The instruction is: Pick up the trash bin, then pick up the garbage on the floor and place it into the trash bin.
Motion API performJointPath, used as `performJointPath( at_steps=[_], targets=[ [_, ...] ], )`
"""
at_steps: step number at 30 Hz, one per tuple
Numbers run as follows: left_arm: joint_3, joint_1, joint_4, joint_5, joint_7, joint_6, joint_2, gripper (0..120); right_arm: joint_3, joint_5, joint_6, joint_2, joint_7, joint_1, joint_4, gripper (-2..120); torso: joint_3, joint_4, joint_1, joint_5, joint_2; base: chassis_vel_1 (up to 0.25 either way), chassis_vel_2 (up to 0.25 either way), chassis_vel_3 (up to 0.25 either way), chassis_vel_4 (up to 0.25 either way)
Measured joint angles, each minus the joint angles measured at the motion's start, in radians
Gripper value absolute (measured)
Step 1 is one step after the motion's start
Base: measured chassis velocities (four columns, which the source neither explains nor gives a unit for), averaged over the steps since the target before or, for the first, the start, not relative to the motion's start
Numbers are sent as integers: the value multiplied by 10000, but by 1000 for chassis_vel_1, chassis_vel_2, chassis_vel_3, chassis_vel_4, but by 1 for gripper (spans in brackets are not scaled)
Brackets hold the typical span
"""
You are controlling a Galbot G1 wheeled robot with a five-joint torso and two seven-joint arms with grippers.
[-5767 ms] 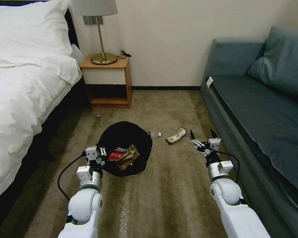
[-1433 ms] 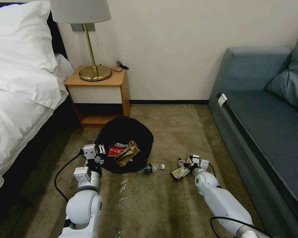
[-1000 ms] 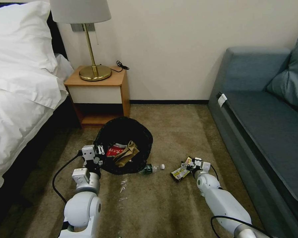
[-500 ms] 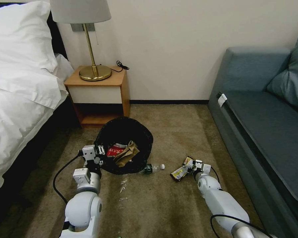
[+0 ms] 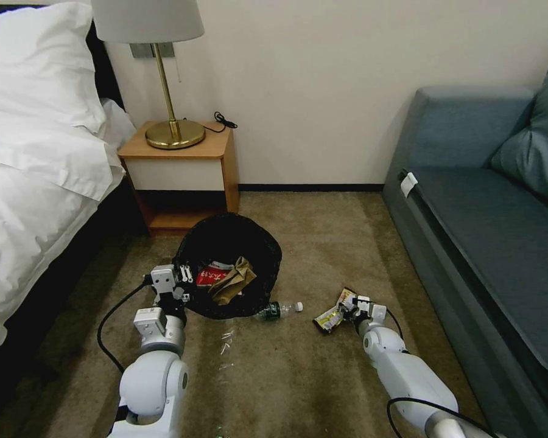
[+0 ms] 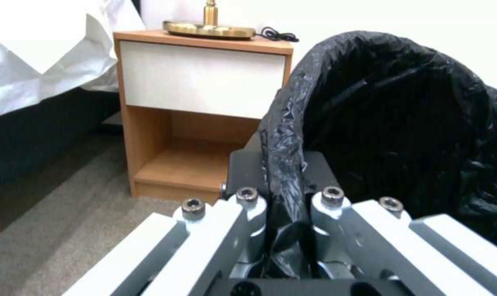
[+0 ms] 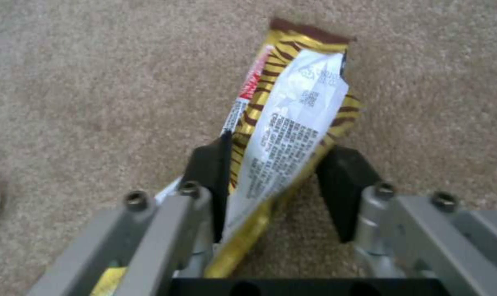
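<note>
The trash bin [image 5: 249,243], lined with a black bag, hangs tilted just above the carpet. My left gripper [image 5: 181,281] is shut on its rim; in the left wrist view the left gripper [image 6: 284,205] pinches the bag fold of the bin [image 6: 402,135]. A tan paper bag [image 5: 232,281] and a red-and-white carton [image 5: 208,277] lie inside. Low on the carpet to the right, my right gripper [image 5: 349,306] is closing on the white-yellow-black wrapper [image 5: 331,316], which stands on edge between the pads of the right gripper [image 7: 278,154] as the wrapper [image 7: 297,102]. A small clear bottle [image 5: 280,309] lies by the bin.
A wooden nightstand [image 5: 182,164] with a brass lamp [image 5: 167,131] stands behind the bin against the wall. The bed [image 5: 30,182] runs along the left and the blue sofa [image 5: 481,243] along the right. Open carpet [image 5: 274,377] lies between my arms.
The camera has shifted forward since the oldest frame. My right arm has dropped from mid-air to the floor and its fingers are closing round the wrapper, whose far end has lifted. The bin stays held.
</note>
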Motion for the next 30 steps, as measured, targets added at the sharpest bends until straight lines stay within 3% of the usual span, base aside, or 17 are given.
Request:
performJointPath(
  at_steps=[3,9,25,30],
  targets=[
    [-5,-2,-8,-3,-4,6,0,4,29,-82,64,-3,-22,7,-40,17,0,0,0,0,0,0,0,0,0],
    [-12,-38,-12,-27,-14,12,8,4,42,-180,160,-6,-62,14,-88,0,0,0,-1,0,0,0,0,0,0],
    [-13,-74,126,-73,-30,14,19,4,217,-404,579,-30,-136,-19,-83,0,0,0,0,1,0,0,0,0,0],
    [11,-69,219,-124,-59,7,27,4,563,-542,965,-233,-51,-336,978,0,0,1,0,1,-1,0,0,0,0]
  ],
)
